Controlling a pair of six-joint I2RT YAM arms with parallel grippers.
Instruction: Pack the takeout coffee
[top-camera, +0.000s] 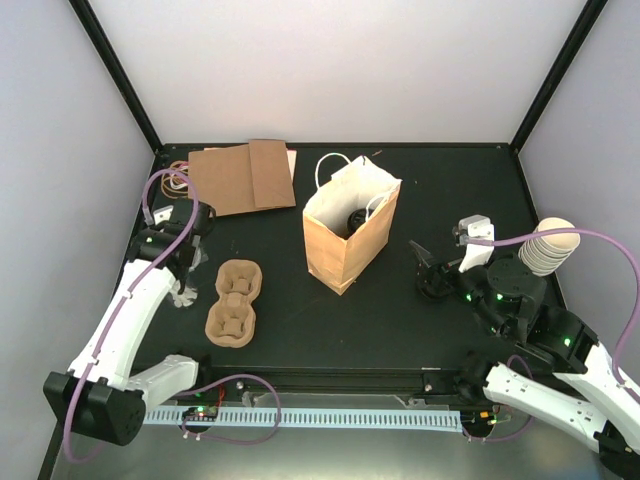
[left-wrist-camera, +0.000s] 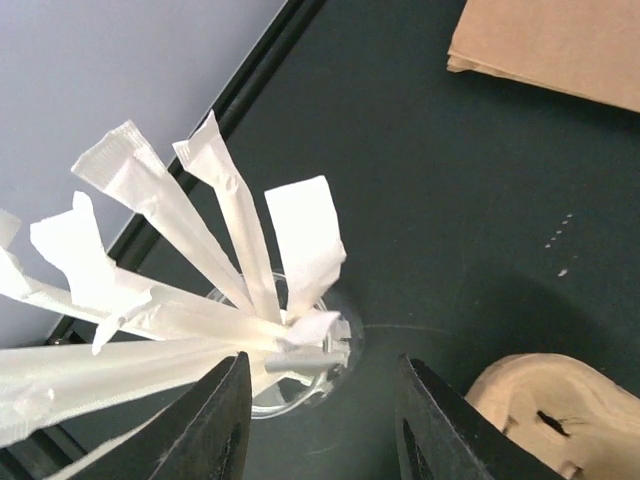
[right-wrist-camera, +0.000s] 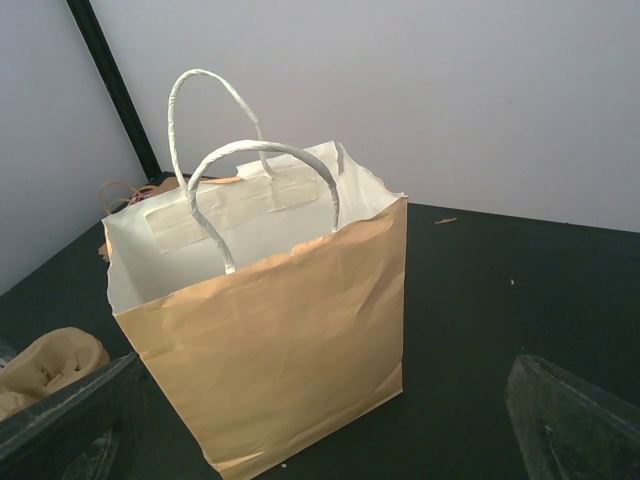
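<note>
A brown paper bag (top-camera: 348, 232) with white handles stands open mid-table. Inside it shows a dark round shape (top-camera: 353, 220) that looks like the lid of a takeout coffee; the right wrist view does not show the bag's (right-wrist-camera: 280, 330) contents. My left gripper (top-camera: 187, 272) hangs over a clear cup of paper-wrapped straws (left-wrist-camera: 230, 300). Its jaws stand apart with nothing between them, and the left finger (left-wrist-camera: 215, 420) is next to the straw wrappers. My right gripper (top-camera: 425, 268) is open and faces the bag's right side from a short way off.
A brown moulded-pulp cup tray (top-camera: 232, 300) lies just right of the straw cup, its edge (left-wrist-camera: 560, 400) showing in the left wrist view. Flat brown bags (top-camera: 243, 177) lie at the back left. A stack of cream paper cups (top-camera: 548, 246) stands at the right edge.
</note>
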